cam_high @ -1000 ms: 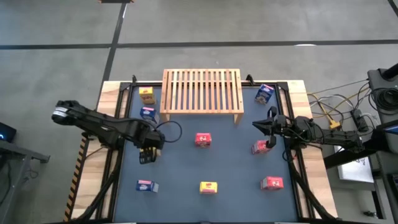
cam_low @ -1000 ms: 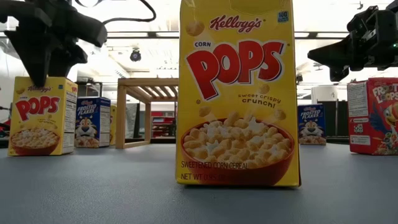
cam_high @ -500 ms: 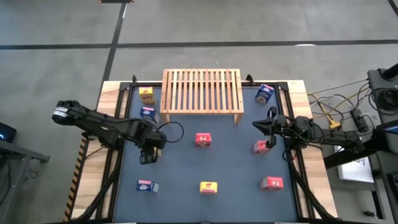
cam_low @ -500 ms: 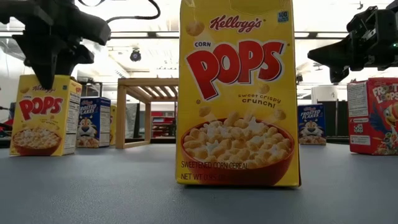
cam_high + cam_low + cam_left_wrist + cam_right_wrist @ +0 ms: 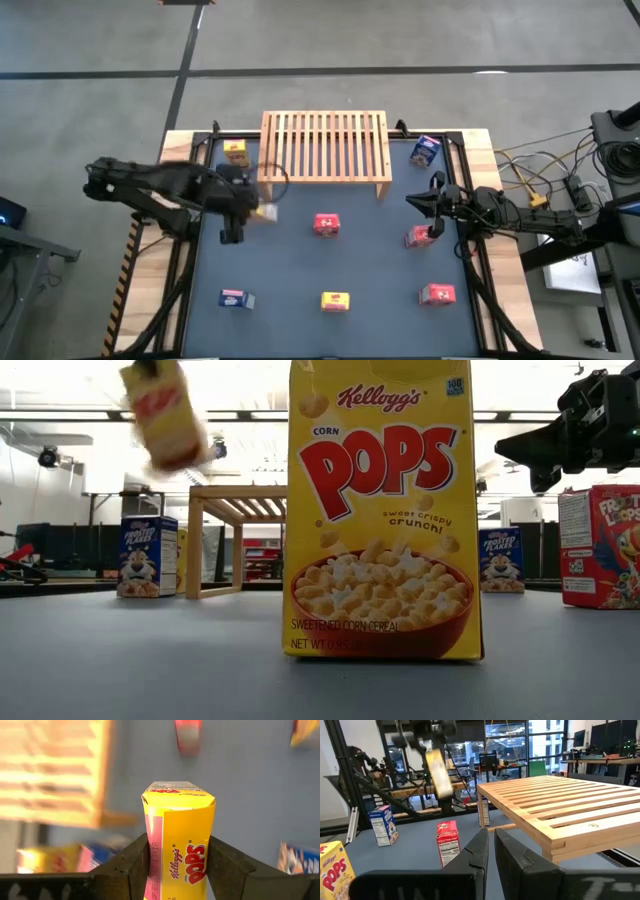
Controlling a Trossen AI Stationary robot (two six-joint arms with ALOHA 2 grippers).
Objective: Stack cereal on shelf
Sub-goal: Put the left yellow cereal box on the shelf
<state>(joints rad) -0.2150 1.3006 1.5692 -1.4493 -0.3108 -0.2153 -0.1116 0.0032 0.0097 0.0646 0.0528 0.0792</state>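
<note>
My left gripper (image 5: 250, 207) is shut on a yellow cereal box (image 5: 177, 835), high above the table's left part, in front of the shelf's left end. In the low view the yellow box (image 5: 165, 415) hangs tilted. The shelf (image 5: 325, 148), a light-wood slatted rack, stands on its legs at the far middle. More boxes stand upright on the mat: a yellow box (image 5: 236, 152) and a blue box (image 5: 238, 182) left of the shelf, and a red box (image 5: 327, 224) in the middle. My right gripper (image 5: 425, 205) waits shut and level at the right. My left gripper pinches the yellow box between its two fingers, on two opposite sides (image 5: 150, 862) near the end closest to the wrist. The fingers (image 5: 225, 867) slant down from above. The box walls bow in a little at the fingers. The box is lifted clear and hangs tilted.
Near the front edge stand a blue box (image 5: 235, 298), a yellow box (image 5: 336, 300) and a red box (image 5: 438, 294). Another red box (image 5: 420, 236) stands by my right gripper, and a blue box (image 5: 425, 150) right of the shelf. The mat between the boxes is bare.
My left gripper has taken hold of the yellow box that stood on the mat's left side and has risen sharply, tipping as it went. The box has left the table and now hangs tilted, high above it.
</note>
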